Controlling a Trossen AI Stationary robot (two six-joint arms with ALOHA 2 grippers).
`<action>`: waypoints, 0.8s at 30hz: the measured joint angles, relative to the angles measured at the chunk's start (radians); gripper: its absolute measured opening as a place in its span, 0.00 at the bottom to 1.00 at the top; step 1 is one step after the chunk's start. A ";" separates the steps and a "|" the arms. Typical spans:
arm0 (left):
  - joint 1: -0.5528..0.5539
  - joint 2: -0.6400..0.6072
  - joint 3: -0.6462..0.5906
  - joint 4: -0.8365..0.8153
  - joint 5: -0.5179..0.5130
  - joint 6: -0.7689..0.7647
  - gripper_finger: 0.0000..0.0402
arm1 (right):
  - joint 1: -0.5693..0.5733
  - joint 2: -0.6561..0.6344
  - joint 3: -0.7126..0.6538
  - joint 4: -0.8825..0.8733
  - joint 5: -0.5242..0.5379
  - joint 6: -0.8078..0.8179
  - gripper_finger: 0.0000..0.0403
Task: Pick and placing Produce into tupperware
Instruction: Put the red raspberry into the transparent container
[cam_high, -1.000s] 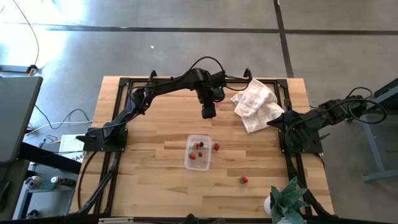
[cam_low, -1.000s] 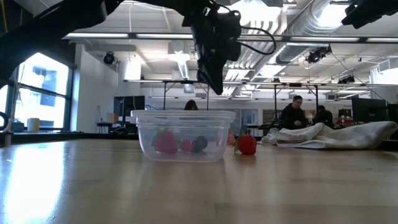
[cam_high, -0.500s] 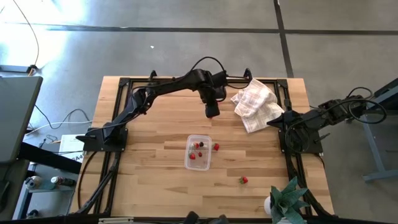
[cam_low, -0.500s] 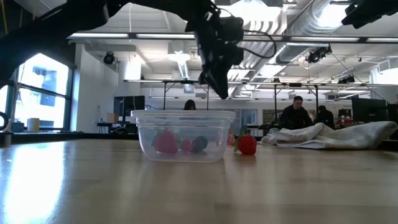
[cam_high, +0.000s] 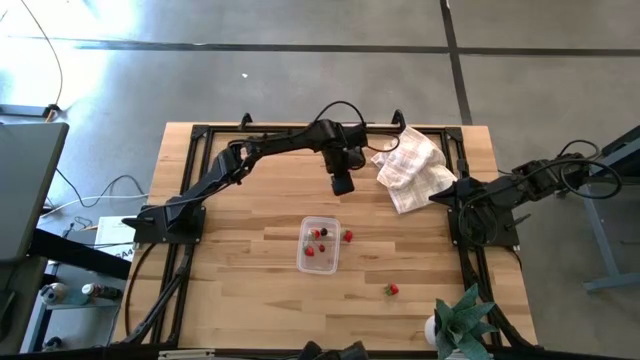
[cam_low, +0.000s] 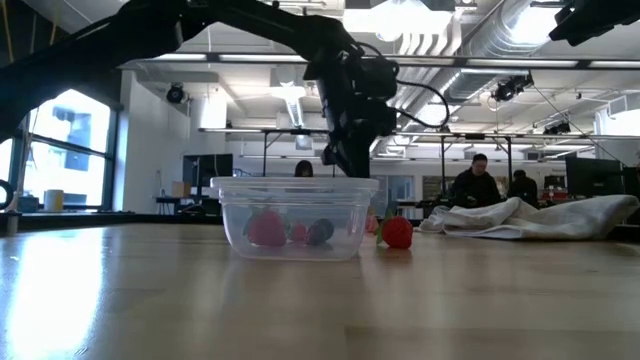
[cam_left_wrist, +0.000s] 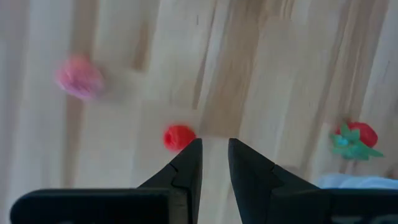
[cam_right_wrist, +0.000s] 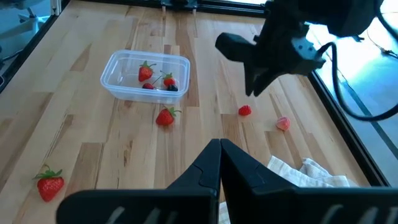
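Note:
The clear tupperware (cam_high: 318, 245) stands mid-table with several red and dark pieces inside (cam_right_wrist: 155, 78). A strawberry (cam_high: 347, 236) lies just beside its right wall, and another (cam_high: 391, 289) lies toward the near right. A small round red berry (cam_left_wrist: 179, 137) and a pink piece (cam_left_wrist: 79, 77) lie farther back, near the cloth. My left gripper (cam_left_wrist: 214, 146) hangs fingers-down just above that red berry, narrowly open and holding nothing. My right gripper (cam_right_wrist: 219, 146) waits shut at the table's right edge.
A crumpled white checked cloth (cam_high: 412, 168) lies at the far right of the table. A potted plant (cam_high: 462, 322) sits at the near right corner. Bare wood lies to the left of the tupperware. People sit in the room behind the table (cam_low: 470, 185).
My left gripper has moved a little toward the table's right and come down toward the small red berry behind the tupperware. The tupperware and the pieces of produce have stayed where they were.

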 joint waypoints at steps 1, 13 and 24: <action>0.000 0.000 0.001 0.001 -0.007 0.023 0.17 | 0.000 0.000 0.000 0.000 0.000 0.000 0.00; 0.001 0.002 0.000 -0.006 -0.102 0.152 0.44 | 0.000 0.000 0.000 0.000 0.000 0.000 0.00; -0.010 0.043 0.002 0.001 -0.054 0.264 0.44 | 0.000 0.000 0.000 0.000 0.000 0.000 0.00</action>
